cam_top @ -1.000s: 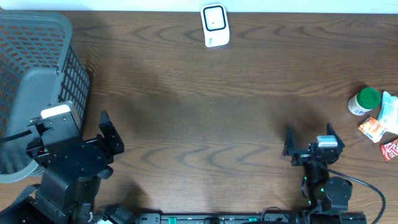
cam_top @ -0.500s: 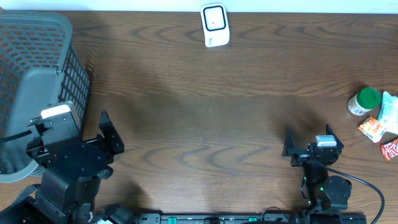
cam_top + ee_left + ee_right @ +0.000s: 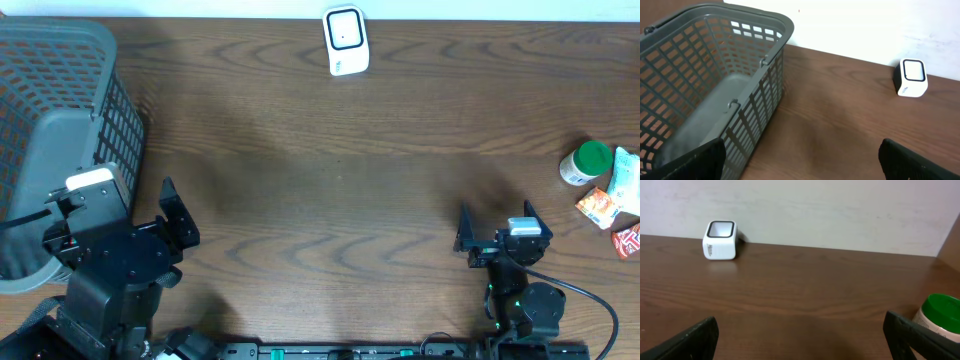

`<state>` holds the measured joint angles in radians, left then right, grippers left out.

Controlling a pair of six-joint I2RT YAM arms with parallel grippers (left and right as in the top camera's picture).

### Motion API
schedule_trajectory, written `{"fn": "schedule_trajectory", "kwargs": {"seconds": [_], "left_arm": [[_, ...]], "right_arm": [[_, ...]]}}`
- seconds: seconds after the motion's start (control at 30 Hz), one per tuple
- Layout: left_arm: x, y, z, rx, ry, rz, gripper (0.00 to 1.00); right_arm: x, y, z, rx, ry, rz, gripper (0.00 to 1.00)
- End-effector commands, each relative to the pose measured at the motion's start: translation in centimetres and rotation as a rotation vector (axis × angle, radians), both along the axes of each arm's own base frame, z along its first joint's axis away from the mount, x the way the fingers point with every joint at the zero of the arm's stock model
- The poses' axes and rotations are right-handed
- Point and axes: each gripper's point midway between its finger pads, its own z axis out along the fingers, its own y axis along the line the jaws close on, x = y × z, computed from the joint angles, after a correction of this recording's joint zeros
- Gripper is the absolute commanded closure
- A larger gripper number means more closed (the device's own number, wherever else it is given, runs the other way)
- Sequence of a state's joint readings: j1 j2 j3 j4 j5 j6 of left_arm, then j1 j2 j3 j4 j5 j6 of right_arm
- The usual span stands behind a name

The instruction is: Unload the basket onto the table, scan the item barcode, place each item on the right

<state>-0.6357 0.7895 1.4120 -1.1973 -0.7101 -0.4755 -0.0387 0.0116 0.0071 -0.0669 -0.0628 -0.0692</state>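
Nothing is done yet: the right gripper (image 3: 497, 226) and left gripper (image 3: 800, 150) both stand spread and empty. The green-lidded jar (image 3: 583, 162) and packets (image 3: 612, 205) lie untouched to the right gripper's right, and the barcode scanner (image 3: 346, 41) sits well ahead of it.

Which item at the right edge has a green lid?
The round white bottle, at the group's back-left corner; the rest are flat: a white packet, an orange packet, a red packet.
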Motion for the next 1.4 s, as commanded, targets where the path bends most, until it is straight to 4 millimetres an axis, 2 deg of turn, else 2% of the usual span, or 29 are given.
{"fn": "schedule_trajectory", "kwargs": {"seconds": [0.0, 0.23, 0.33, 0.5, 0.53, 0.73, 0.8, 0.83, 0.97, 1.1, 1.23, 1.37], "left_arm": [[0.0, 0.3, -0.2, 0.004, 0.003, 0.023, 0.02], [0.2, 0.0, -0.7, 0.033, 0.025, 0.002, 0.02], [0.6, 0.1, -1.8, 0.077, 0.042, -0.001, 0.02], [1.7, 0.8, -5.1, 0.06, 0.047, 0.066, 0.02], [2.3, 0.6, -6.3, 0.05, 0.036, 0.052, 0.02], [4.2, -1.0, -9.9, 0.021, -0.055, -0.075, 0.02], [4.2, -0.8, -11.4, -0.002, -0.07, -0.077, 0.02], [3.8, -0.3, -13.2, -0.012, -0.061, -0.069, 0.02], [2.7, 1.0, -16.0, -0.017, -0.053, -0.028, 0.02], [2.3, 1.5, -17.5, -0.009, -0.084, -0.034, 0.02], [2.5, 1.3, -18.9, 0.001, -0.128, -0.069, 0.02], [2.9, 1.0, -21.1, -0.009, -0.149, -0.081, 0.02]], "right_arm": [[0.0, 0.0, 0.0, 0.012, 0.0, -0.002, 0.01], [0.0, 0.0, 0.0, 0.012, 0.0, -0.002, 0.01], [0.0, 0.0, 0.0, 0.012, 0.0, -0.002, 0.01], [0.0, 0.0, 0.0, 0.012, 0.0, -0.002, 0.01], [0.0, 0.0, 0.0, 0.012, 0.0, -0.002, 0.01], [0.0, 0.0, 0.0, 0.012, 0.0, -0.002, 0.01], [0.0, 0.0, 0.0, 0.012, 0.0, -0.002, 0.01], [0.0, 0.0, 0.0, 0.012, 0.0, -0.002, 0.01], [0.0, 0.0, 0.0, 0.012, 0.0, -0.002, 0.01], [0.0, 0.0, 0.0, 0.012, 0.0, -0.002, 0.01], [0.0, 0.0, 0.0, 0.012, 0.0, -0.002, 0.01], [0.0, 0.0, 0.0, 0.012, 0.0, -0.002, 0.01]]}}
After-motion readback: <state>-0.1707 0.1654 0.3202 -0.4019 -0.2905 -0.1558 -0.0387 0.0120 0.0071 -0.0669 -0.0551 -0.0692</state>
